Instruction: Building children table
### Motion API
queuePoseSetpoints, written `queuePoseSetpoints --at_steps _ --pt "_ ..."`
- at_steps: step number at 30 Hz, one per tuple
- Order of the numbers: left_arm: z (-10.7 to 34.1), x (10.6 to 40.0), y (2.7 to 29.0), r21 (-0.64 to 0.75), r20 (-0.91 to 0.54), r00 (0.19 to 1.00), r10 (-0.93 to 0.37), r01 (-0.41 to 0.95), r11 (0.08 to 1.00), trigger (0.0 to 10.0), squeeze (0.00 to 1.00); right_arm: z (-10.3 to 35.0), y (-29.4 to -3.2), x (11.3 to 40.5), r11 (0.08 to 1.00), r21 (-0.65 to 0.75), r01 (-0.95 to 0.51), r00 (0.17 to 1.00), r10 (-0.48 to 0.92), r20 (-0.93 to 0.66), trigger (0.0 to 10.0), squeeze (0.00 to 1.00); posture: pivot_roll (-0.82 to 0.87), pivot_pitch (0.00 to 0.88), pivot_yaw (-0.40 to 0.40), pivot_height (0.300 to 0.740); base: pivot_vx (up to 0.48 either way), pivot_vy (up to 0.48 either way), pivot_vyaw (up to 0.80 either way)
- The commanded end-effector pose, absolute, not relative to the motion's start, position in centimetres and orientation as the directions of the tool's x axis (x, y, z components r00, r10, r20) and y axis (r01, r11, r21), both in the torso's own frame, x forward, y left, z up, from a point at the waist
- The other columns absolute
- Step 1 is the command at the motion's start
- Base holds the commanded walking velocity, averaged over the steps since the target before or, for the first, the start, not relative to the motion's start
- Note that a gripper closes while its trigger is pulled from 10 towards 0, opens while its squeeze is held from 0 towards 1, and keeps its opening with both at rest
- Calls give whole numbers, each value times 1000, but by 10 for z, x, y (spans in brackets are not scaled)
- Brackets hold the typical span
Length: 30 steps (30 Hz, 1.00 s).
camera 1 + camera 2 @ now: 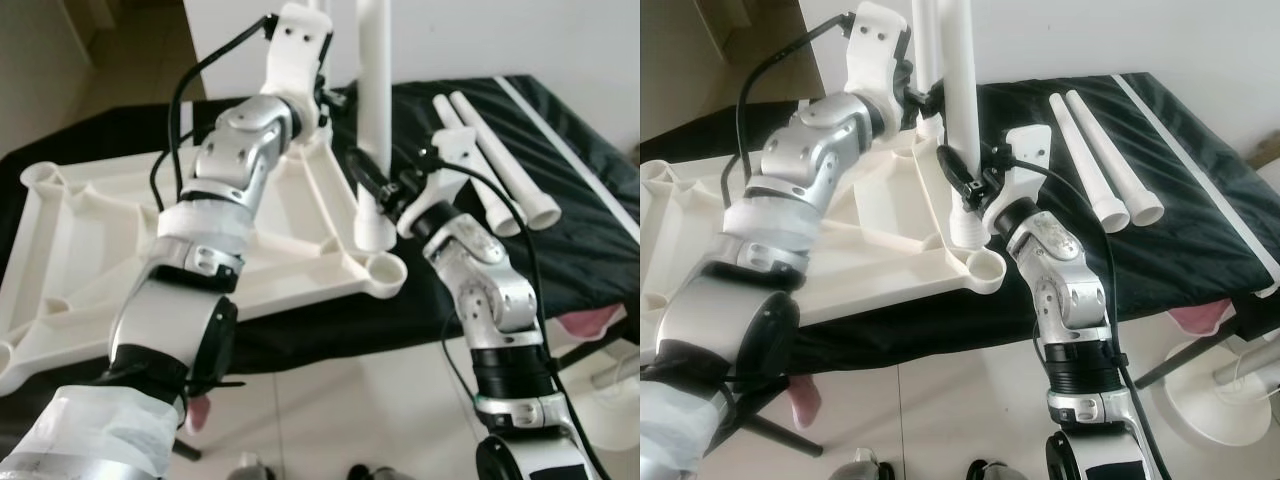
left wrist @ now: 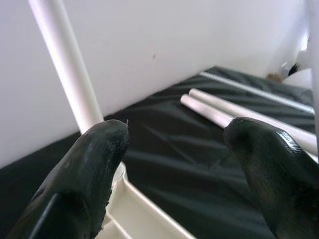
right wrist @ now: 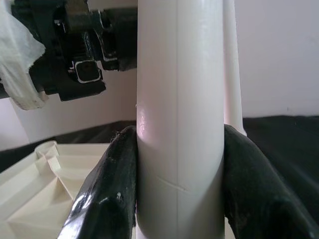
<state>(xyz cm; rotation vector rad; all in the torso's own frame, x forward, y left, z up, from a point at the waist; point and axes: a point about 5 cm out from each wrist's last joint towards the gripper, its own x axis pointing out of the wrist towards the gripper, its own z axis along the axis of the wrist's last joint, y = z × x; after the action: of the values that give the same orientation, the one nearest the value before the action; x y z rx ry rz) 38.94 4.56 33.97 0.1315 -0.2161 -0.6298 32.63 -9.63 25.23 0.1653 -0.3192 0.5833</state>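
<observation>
Left eye view. The white plastic tabletop lies upside down on a table under a black cloth. The right claw is clamped on an upright white table leg, the leg's foot held in the air. An empty corner socket sits on the robot's side of that claw, close below it. Two loose white legs lie side by side on the cloth, well apart to the claw's right. The left arm reaches over the tabletop toward its far edge; its claw is hidden behind the white wrist housing.

Right eye view. The same scene: the right claw grips the upright leg; a second upright leg rises beyond it, next to the left wrist. A white round stand base rests on the tiled floor.

Left wrist view. The left claw stands apart, holding nothing, its two black fingers wide of each other. An upright white leg rises just beyond one fingertip, before a white wall. Between and beyond the fingers lie the black cloth and the two loose legs.

Right wrist view. The right claw is closed on the upright leg, one black finger pressed to each side. The tabletop's ribbed underside lies beside it; the left wrist hangs nearby above.
</observation>
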Motion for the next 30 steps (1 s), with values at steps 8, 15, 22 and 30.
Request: queuePoseSetpoints --at_steps 8,15,22,30 --pt "370 367 24 243 246 673 -698 654 716 10000 0 239 -84 329 813 85 -577 797 537 276 10000 0 36 33 -2 740 0 0 0" --pt "371 361 18 259 246 654 -715 667 699 10000 0 233 -83 334 823 80 -562 813 532 238 10000 0 44 45 -4 740 0 0 0" --pt "370 358 16 261 242 652 -719 669 695 10000 0 235 -83 336 823 75 -564 811 533 242 10000 0 46 48 2 740 0 0 0" --pt "371 360 17 271 242 660 -711 658 703 10000 0 238 -84 336 824 80 -561 809 525 264 10000 0 44 41 8 740 0 0 0"
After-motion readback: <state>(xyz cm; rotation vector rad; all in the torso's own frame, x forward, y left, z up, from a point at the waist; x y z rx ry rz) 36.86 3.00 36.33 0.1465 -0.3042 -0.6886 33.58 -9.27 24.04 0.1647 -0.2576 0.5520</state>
